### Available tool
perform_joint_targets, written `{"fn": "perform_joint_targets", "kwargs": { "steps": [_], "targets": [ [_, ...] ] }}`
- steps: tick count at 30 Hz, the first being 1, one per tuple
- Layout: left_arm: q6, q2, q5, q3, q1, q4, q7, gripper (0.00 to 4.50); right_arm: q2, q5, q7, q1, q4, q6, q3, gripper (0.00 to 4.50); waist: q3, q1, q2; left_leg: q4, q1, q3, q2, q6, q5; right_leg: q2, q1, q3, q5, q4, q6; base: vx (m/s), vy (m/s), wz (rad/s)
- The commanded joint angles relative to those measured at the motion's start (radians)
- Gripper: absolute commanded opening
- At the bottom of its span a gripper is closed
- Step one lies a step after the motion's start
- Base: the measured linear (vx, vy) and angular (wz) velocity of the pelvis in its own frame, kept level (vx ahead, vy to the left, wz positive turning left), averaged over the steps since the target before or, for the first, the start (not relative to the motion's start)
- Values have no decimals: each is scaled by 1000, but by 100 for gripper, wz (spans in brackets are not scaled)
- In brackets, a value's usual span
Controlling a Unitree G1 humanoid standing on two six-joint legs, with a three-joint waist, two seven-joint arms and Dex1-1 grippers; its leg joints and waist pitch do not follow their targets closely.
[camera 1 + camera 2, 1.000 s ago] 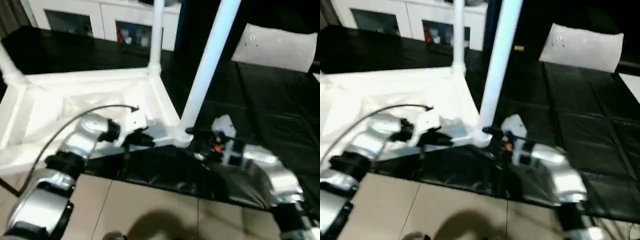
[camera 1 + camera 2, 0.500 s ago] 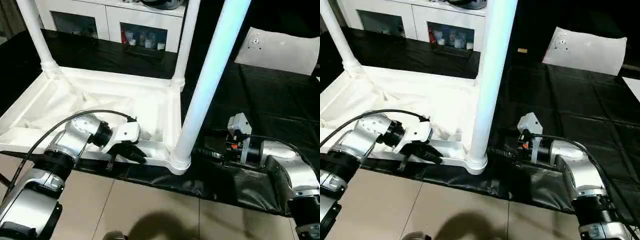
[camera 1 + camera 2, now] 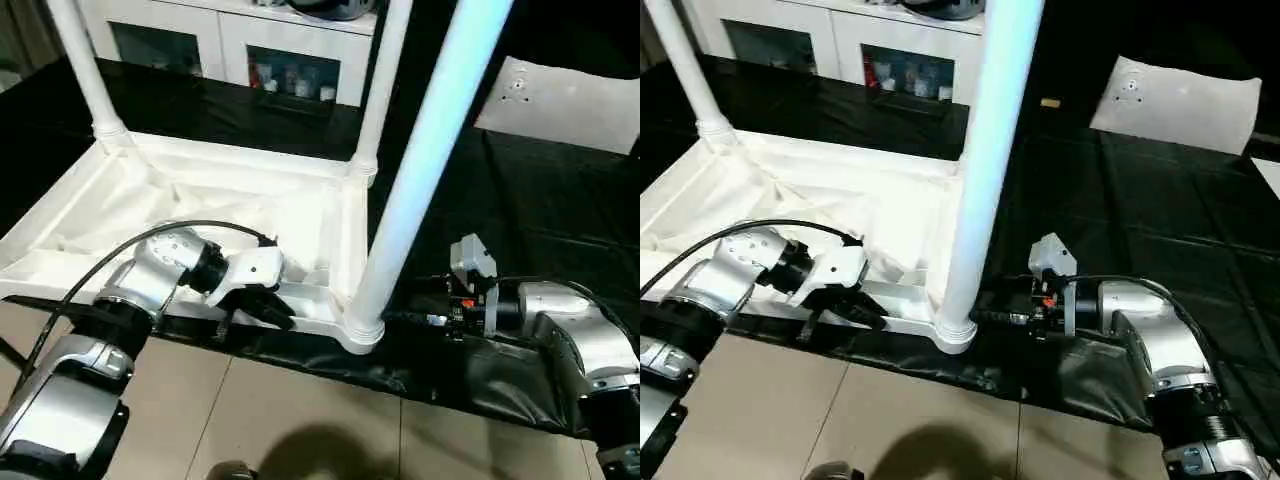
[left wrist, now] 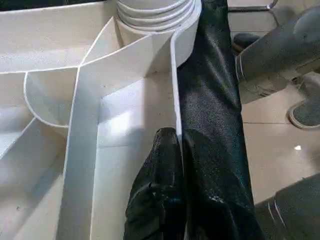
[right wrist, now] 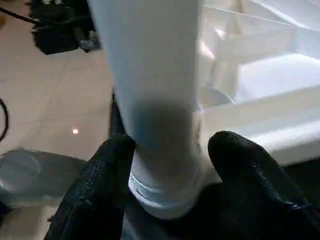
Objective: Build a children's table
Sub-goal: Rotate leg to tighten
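The children's table lies upside down on black cloth, its ribbed underside [image 3: 230, 215] facing up. Three white legs stand in corner sockets: back left [image 3: 80, 70], back right [image 3: 375, 90] and near right [image 3: 420, 170]. My left gripper [image 3: 272, 314] is shut on the table's near rim [image 4: 175, 90], one black finger [image 4: 162, 165] inside it. My right gripper [image 3: 990, 317] reaches in from the right at the near right leg's base [image 5: 160, 115]. It is closing, with its fingers [image 5: 107, 170] close on either side of the leg just above the socket [image 3: 362, 328].
A white cabinet with glass doors [image 3: 220, 40] stands behind the table. A flat white panel with a small round fitting [image 3: 560, 100] lies at the back right on the black cloth [image 3: 540, 220]. Beige tiled floor [image 3: 300, 420] runs along the near side. A black cable [image 3: 100, 270] arcs over my left forearm.
The right gripper's fingers have narrowed around the near right leg's base. The left gripper stays clamped on the rim. The camera has steadied and shifted slightly.
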Motion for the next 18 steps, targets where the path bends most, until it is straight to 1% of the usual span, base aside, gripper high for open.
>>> {"fn": "perform_joint_targets", "kwargs": {
  "steps": [1, 2, 3, 4, 8, 10, 12, 13, 15, 16, 17, 18],
  "targets": [
    [-20, -24, 36, -48, -4, 11, 11, 0, -8, 9, 6, 12, -28, 1, -4, 284, -59, -6, 2, -72, 11, -4, 42, 30, -216, -67, 44, 58, -298, -90, -162, 0, 0, 0],
    [-23, -27, 36, -47, -7, 15, 11, 0, -3, 8, 3, 12, -29, 2, -4, 284, -60, -5, 1, -72, 11, -4, 42, 28, -217, -68, 44, 58, -293, -90, -163, 0, 0, 0],
    [-23, -31, 34, -46, -9, 16, 11, 0, 3, 7, -1, 13, -30, 3, -2, 284, -59, -4, 5, -73, 11, -5, 42, 26, -220, -68, 44, 58, -284, -89, -166, 0, 0, 0],
    [-22, -35, 33, -45, -10, 16, 8, 0, 10, 2, -9, 11, -28, -2, 2, 284, -58, -6, 2, -74, 10, -5, 42, 25, -224, -68, 44, 58, -282, -90, -168, 0, 0, 0],
    [-25, -46, 27, -47, -9, 14, -3, 0, 35, -10, -32, 2, -9, -12, 16, 284, -58, -4, 3, -75, 10, -6, 41, 20, -221, -69, 44, 59, -287, -89, -166, 0, 0, 0],
    [-30, -52, 26, -47, -13, 22, -6, 0, 45, -10, -37, -7, 8, -10, 22, 284, -59, -3, 3, -74, 11, -4, 41, 22, -218, -69, 43, 59, -271, -88, -172, 0, 0, 0],
    [-33, -53, 27, -47, -16, 28, -6, 0, 47, -8, -37, -9, 13, -8, 24, 284, -59, 0, 3, -73, 11, -4, 41, 24, -212, -69, 45, 59, -264, -87, -171, 0, 0, 0],
    [-35, -54, 28, -47, -18, 31, -4, 0, 48, -5, -34, -10, 14, -5, 25, 254, -59, 1, 3, -73, 10, -4, 41, 25, -210, -69, 45, 59, -263, -87, -170, 0, 0, 0],
    [-40, -56, 34, -46, -23, 41, 3, 0, 55, 1, -23, -13, 16, 9, 33, 243, -60, 5, 2, -73, 9, -4, 41, 27, -203, -69, 46, 59, -255, -86, -166, 0, 0, 0],
    [-40, -56, 37, -45, -25, 43, 4, 0, 57, 3, -19, -15, 18, 16, 36, 229, -59, 7, 1, -74, 10, -4, 42, 26, -206, -70, 45, 59, -263, -87, -164, 0, 0, 0],
    [-40, -56, 39, -44, -25, 44, 5, 0, 58, 3, -16, -16, 19, 21, 38, 229, -59, 7, 2, -74, 11, -4, 42, 24, -208, -70, 45, 59, -267, -87, -163, 0, 0, 0],
    [-40, -56, 40, -44, -26, 46, 8, 0, 58, 5, -13, -17, 20, 25, 39, 214, -59, 8, 2, -75, 10, -4, 42, 24, -206, -70, 45, 59, -266, -87, -162, 0, 0, 0]
  ]
}}
